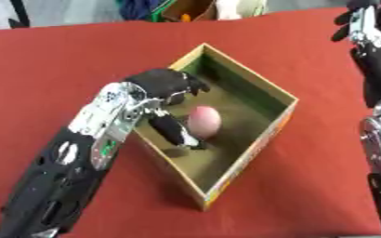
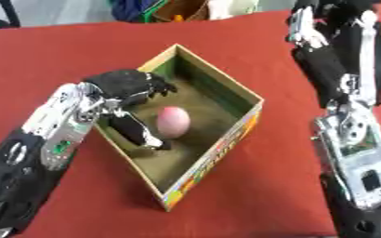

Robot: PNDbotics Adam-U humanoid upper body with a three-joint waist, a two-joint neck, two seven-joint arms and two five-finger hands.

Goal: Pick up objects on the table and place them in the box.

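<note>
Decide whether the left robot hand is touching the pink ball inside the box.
Cannot tell. In the left eye view the left robot hand has its thumb beside the pink ball; neither contact nor gap shows plainly.

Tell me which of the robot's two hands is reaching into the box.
The left hand, over the box beside the pink ball. The right hand is raised far right, away from the box.

Even, fairly bright light; both views soft and blurred. Glare on the silver wrist behind the left hand (image 1: pixel 165 86); dim shadow beneath its thumb.
</note>
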